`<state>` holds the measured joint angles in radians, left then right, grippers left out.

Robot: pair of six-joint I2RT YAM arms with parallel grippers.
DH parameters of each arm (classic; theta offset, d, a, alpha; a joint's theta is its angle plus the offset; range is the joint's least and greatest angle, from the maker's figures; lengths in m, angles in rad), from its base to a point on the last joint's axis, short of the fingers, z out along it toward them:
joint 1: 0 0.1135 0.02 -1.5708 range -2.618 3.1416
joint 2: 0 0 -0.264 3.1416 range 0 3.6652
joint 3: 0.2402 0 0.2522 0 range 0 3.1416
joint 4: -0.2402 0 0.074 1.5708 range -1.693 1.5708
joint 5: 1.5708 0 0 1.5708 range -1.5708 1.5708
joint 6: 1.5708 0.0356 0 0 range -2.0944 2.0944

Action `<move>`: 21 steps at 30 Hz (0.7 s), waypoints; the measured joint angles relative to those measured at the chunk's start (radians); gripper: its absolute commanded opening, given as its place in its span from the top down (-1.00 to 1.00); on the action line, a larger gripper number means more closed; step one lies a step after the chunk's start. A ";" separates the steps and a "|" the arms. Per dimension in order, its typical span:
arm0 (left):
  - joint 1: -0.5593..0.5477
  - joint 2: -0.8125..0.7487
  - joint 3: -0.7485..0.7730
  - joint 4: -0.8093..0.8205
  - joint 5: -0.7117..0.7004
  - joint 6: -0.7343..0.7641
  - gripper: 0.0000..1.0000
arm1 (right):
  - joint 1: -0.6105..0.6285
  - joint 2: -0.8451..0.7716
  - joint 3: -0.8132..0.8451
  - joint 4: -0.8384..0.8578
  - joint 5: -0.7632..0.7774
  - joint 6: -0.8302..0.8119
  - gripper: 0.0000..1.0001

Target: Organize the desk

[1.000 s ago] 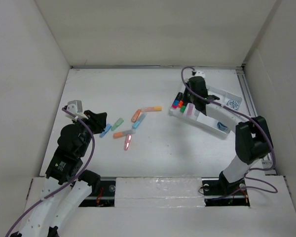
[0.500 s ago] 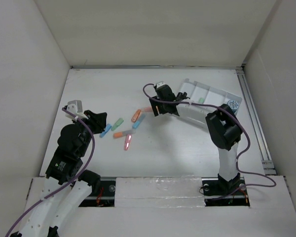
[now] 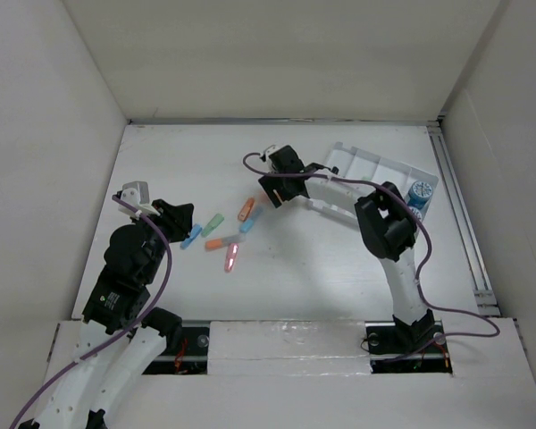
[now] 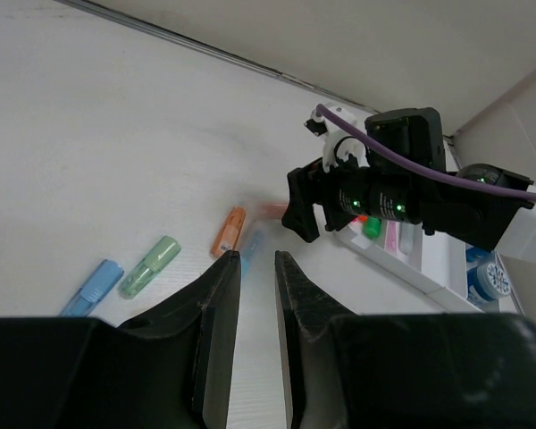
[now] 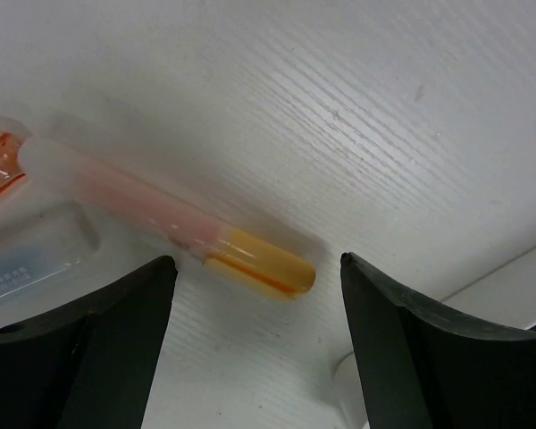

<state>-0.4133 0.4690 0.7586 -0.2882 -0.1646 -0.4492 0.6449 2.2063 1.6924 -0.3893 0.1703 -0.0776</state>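
Several highlighter pens lie loose in the middle of the white desk (image 3: 339,268): a green one (image 3: 213,221), an orange one (image 3: 246,209), a pink one (image 3: 231,257) and some blue ones. My right gripper (image 3: 277,185) hangs low over a pale pink pen with an orange cap (image 5: 261,265). Its jaws are open, one on each side of that cap (image 5: 256,260), and touch nothing. My left gripper (image 3: 177,218) hovers at the left by a blue pen (image 3: 190,237). Its fingers (image 4: 221,295) stand a narrow gap apart with nothing between them.
A white compartmented tray (image 3: 375,165) stands at the back right with pens lying flat in its left end (image 4: 372,228). A blue round thing (image 3: 420,192) sits at its right end. White walls close in the desk, and a metal rail (image 3: 460,214) runs along the right edge.
The right arm swung left from the tray to the loose pens and came down over the pink pen. Its jaws went from nearly shut to wide open. The left arm stayed still.
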 measured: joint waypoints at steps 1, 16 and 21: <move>0.000 0.000 0.000 0.000 0.000 0.000 0.62 | 0.000 0.004 0.010 -0.005 -0.007 -0.009 -0.59; 0.000 0.000 0.000 0.000 0.000 0.000 0.62 | -0.057 0.044 0.045 0.011 -0.330 -0.068 0.00; 0.000 0.000 0.000 0.000 0.001 0.000 0.62 | -0.071 -0.009 -0.033 0.025 -0.340 -0.052 -0.41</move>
<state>-0.4133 0.4690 0.7586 -0.2882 -0.1635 -0.4488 0.5739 2.1975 1.6592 -0.3645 -0.1696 -0.1299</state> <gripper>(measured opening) 0.186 0.623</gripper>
